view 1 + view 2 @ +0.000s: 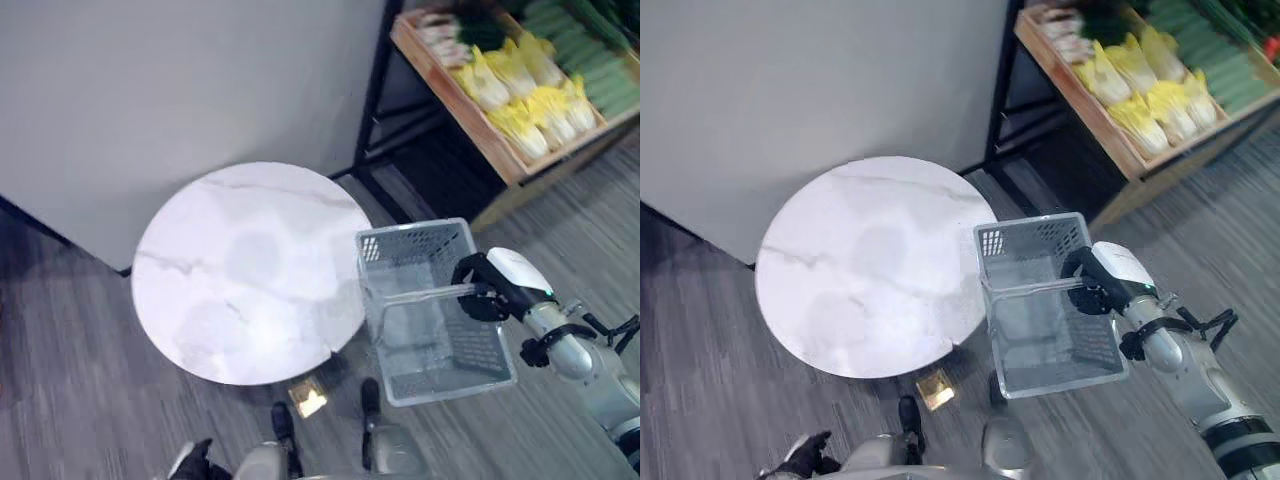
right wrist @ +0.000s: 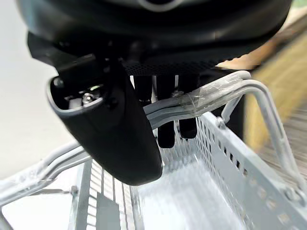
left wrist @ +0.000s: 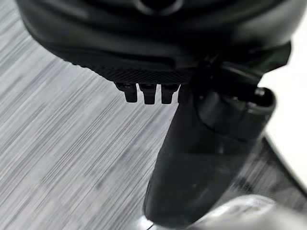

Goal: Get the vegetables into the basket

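Right hand grips the handle of the grey basket beside the round table; its long side points toward the vegetable crate. Left hand hangs relaxed.

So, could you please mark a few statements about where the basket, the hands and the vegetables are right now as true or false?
1. The right hand is curled round the handle of the basket. True.
2. The basket holds several vegetables. False: it is empty.
3. The yellow-leaved vegetables lie in a wooden crate on the shelf. True.
4. The basket stands on the middle of the round table. False: it is carried beside the table's edge.
5. The left hand grips a vegetable. False: it holds nothing.
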You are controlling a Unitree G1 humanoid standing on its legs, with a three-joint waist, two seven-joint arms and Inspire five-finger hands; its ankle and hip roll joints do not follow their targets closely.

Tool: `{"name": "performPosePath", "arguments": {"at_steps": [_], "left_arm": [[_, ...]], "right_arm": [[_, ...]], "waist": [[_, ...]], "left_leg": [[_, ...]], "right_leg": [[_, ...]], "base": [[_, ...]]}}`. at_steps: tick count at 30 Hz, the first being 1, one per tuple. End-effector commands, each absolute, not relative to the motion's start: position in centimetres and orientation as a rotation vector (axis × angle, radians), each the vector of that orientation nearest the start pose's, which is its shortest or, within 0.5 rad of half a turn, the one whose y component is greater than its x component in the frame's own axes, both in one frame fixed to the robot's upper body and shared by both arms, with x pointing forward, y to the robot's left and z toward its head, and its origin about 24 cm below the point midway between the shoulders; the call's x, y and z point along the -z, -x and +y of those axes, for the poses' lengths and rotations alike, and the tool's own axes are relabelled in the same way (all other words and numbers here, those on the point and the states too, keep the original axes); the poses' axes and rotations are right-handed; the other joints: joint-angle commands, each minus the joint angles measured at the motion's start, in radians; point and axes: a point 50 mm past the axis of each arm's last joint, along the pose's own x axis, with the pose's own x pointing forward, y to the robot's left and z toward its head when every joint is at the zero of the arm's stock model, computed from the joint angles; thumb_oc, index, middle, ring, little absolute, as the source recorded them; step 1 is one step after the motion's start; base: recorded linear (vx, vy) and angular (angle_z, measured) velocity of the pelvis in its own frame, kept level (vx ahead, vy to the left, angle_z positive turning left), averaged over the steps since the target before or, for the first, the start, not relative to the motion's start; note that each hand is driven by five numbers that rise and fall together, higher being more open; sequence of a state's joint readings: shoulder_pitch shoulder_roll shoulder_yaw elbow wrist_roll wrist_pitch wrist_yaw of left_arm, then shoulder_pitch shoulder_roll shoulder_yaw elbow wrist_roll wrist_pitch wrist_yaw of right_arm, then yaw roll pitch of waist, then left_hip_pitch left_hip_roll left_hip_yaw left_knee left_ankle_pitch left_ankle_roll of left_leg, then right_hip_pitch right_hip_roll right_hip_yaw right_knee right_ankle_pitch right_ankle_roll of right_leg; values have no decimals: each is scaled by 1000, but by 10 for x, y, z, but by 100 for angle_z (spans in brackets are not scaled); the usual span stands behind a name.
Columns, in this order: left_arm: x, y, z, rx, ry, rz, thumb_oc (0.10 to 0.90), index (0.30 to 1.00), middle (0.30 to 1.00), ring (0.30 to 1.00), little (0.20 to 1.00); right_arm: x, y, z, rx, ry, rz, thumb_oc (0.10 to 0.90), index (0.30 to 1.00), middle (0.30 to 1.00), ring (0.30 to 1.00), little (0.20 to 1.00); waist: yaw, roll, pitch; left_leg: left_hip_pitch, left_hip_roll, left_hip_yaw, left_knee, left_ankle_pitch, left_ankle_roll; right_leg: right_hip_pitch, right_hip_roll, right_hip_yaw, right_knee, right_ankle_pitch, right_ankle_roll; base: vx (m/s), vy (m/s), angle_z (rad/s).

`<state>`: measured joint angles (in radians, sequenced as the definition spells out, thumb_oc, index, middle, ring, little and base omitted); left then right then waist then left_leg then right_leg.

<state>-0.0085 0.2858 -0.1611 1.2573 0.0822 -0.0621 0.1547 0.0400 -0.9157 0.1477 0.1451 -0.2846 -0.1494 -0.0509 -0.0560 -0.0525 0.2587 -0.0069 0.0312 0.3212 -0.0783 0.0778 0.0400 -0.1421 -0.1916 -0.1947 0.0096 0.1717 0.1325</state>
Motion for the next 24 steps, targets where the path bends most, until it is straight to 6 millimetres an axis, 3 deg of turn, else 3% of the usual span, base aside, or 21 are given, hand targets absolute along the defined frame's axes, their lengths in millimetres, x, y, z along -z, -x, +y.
{"name": "performPosePath", "arguments": {"at_steps": [1, 3, 4, 6, 10, 14, 19, 24], "left_arm": [[150, -81, 277, -162, -585, 1195, 900, 1000, 1000, 1000, 1000], [149, -79, 280, -156, -605, 1190, 900, 1000, 1000, 1000, 1000], [149, -75, 281, -159, -603, 1204, 900, 1000, 1000, 1000, 1000], [150, -75, 280, -157, -601, 1206, 900, 1000, 1000, 1000, 1000], [153, -73, 272, -122, -597, 1221, 900, 1000, 1000, 1000, 1000], [155, -77, 265, -115, -578, 1210, 900, 1000, 1000, 1000, 1000], [157, -85, 253, -113, -529, 1190, 900, 1000, 1000, 1000, 1000], [157, -87, 250, -123, -510, 1184, 900, 1000, 1000, 1000, 1000]], "right_arm": [[-161, -267, -280, 36, 1256, -367, 400, 300, 300, 300, 300], [-162, -267, -281, 41, 1278, -368, 400, 300, 300, 300, 300], [-160, -266, -280, 36, 1274, -366, 400, 300, 300, 300, 300], [-159, -265, -280, 36, 1267, -368, 400, 300, 300, 300, 300], [-155, -255, -284, 36, 1261, -345, 400, 300, 300, 300, 300], [-157, -249, -291, 53, 1276, -333, 400, 300, 300, 300, 300], [-156, -238, -303, 84, 1299, -286, 400, 300, 300, 300, 300], [-162, -236, -307, 90, 1324, -293, 400, 300, 300, 300, 300]], "waist": [[65, -12, -64], [87, -7, -72], [91, -13, -84], [94, -17, -87], [59, -16, -102], [32, 0, -100], [-12, 40, -93], [-14, 51, -80]], "left_leg": [[-62, 55, -48, 103, -84, -55], [-73, 80, 27, 103, -70, -58], [-63, 90, 48, 97, -83, -77], [-56, 94, 69, 94, -79, -83], [-34, 118, 119, 87, -54, -111], [-17, 142, 138, 70, -27, -132], [5, 200, 151, 48, 37, -179], [-12, 233, 103, 139, 27, -207]], "right_leg": [[26, -113, -30, 125, -16, 77], [61, -129, -91, 166, -56, 68], [92, -130, -108, 130, -62, 88], [97, -131, -126, 101, -44, 93], [115, -85, -136, 3, -60, 89], [116, -51, -121, -15, -75, 78], [117, 12, -87, -16, -118, 42], [136, 55, -61, -48, -135, 15]], "base": [[-220, 87, -95], [-178, 12, -106], [-38, -47, -96], [3, -97, -109], [12, -152, -84], [16, -164, -32], [14, -211, -20], [15, -221, -21]]}}
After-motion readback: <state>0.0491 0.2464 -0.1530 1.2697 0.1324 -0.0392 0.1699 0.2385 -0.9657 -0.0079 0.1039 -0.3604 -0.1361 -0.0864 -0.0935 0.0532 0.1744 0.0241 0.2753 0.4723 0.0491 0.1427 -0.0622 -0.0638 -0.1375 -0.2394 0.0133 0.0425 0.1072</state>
